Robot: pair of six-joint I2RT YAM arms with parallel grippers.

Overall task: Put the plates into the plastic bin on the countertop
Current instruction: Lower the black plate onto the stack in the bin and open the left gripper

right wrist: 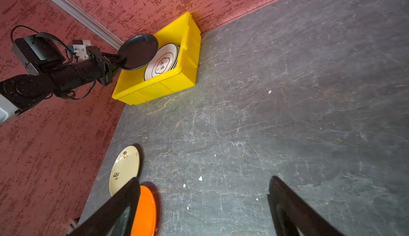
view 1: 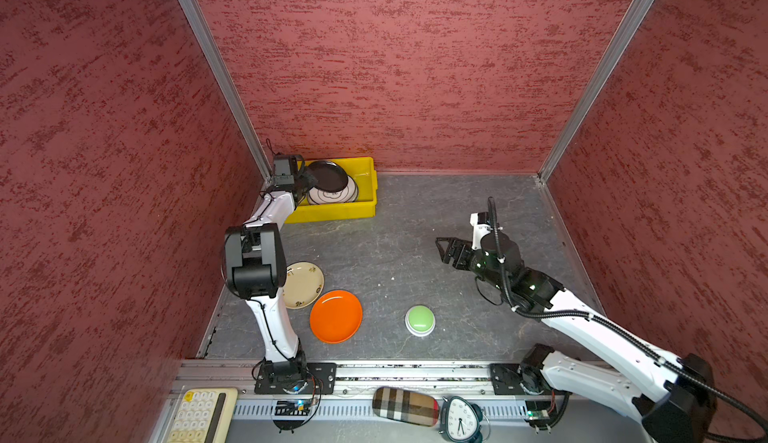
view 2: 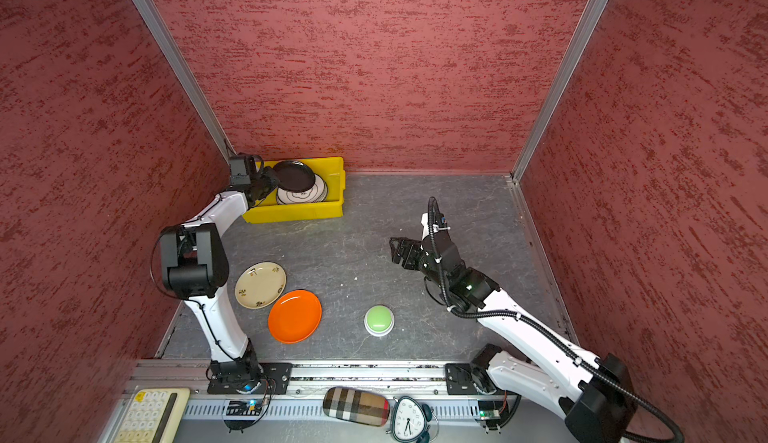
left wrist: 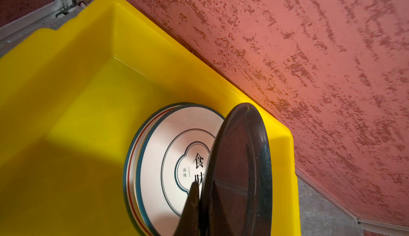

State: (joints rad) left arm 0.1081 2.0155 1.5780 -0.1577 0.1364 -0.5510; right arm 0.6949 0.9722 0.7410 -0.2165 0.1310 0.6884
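On the veined grey countertop point(view 1: 415, 229) a glossy yellow plastic bin point(view 1: 332, 212) is set in the far left corner, round white plates point(view 1: 338, 197) stacked inside, a smooth black plate point(view 1: 330, 175) pinched tilted above them by the left gripper point(view 1: 311, 180), the right gripper point(view 1: 441, 249) spread wide, holding nothing.

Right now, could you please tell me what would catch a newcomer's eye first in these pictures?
The bright yellow bin at the far left of the countertop stands out most, with the left claw holding a black plate tilted over the white plates stacked inside. Next comes the orange plate lying near the front, beside a cream plate.
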